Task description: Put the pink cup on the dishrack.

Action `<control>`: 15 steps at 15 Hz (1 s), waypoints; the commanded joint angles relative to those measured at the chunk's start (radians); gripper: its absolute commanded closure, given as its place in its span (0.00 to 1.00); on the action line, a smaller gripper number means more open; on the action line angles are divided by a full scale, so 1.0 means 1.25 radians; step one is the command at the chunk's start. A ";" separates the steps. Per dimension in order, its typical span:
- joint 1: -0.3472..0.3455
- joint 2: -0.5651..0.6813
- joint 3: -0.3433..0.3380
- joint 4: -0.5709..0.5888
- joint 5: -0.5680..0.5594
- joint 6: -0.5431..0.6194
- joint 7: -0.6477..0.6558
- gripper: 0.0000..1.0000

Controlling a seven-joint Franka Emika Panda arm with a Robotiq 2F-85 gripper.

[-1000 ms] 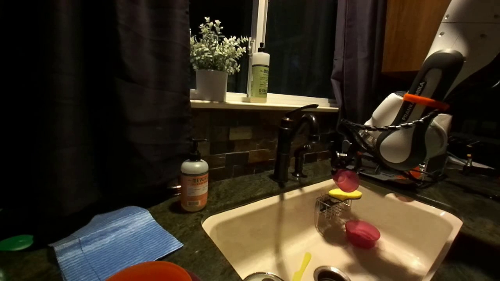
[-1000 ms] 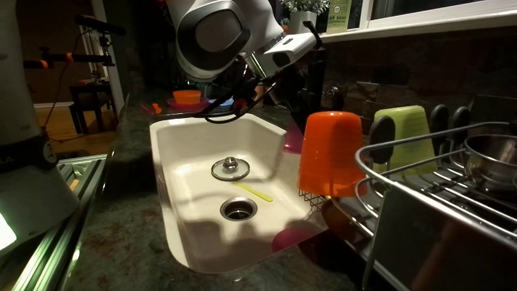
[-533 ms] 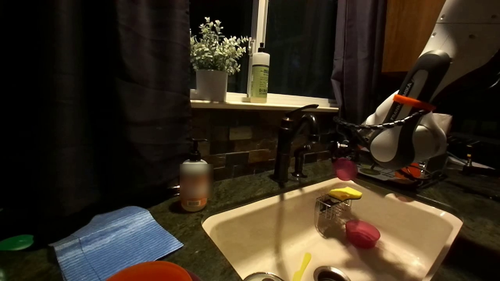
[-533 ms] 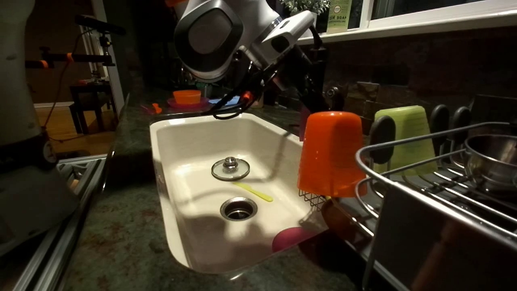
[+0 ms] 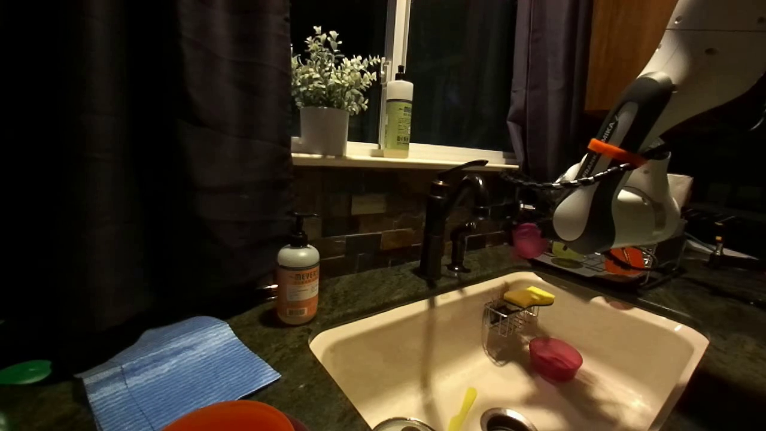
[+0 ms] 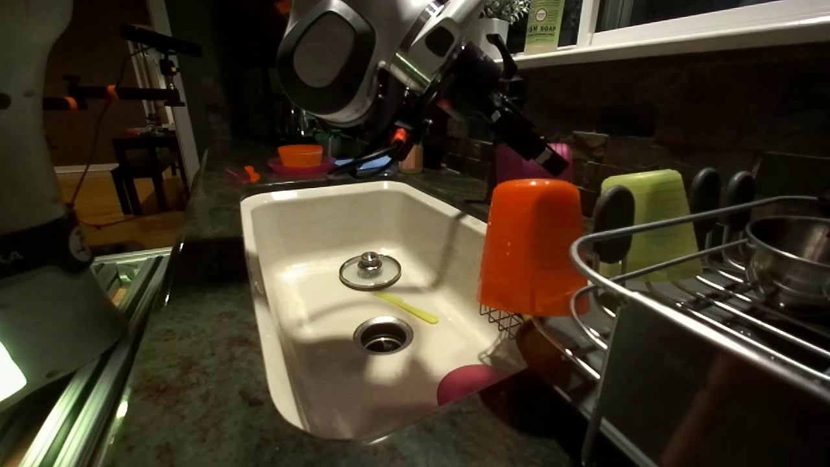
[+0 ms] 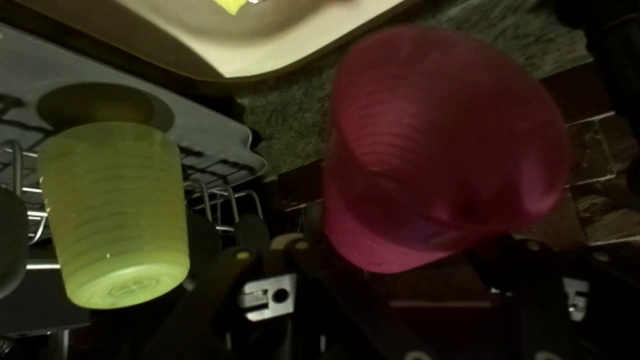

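Pink cup (image 7: pixel 440 135): held tilted in mid-air, beyond the orange-red cup (image 6: pixel 532 250) in an exterior view and apart from it; which way its mouth is turned cannot be told.
Robotiq gripper (image 7: pixel 407 250): clamped about the pink cup, the jaws held apart by its body, presumably so that it can be moved without slipping.
Dishrack (image 6: pixel 726 342): placed at the right in both exterior views; the pink cup is not yet set on it.
Drying: the orange-red cup and lime-green cup (image 7: pixel 117 210) are stood mouth down, probably to drain; either could be knocked.
Sink (image 5: pixel 389 347): by its right end a pink dish (image 5: pixel 555 359) is contained.
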 commanded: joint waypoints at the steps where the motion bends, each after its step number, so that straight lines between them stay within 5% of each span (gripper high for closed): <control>1: 0.048 0.012 -0.037 0.005 0.074 0.035 -0.050 0.57; 11: 0.086 0.078 -0.090 0.078 0.243 0.082 -0.172 0.57; 13: 0.067 0.046 -0.077 0.071 0.214 0.070 -0.168 0.57; 14: 0.066 0.051 -0.077 0.074 0.216 0.072 -0.169 0.32; 15: 0.066 0.051 -0.077 0.074 0.216 0.072 -0.169 0.32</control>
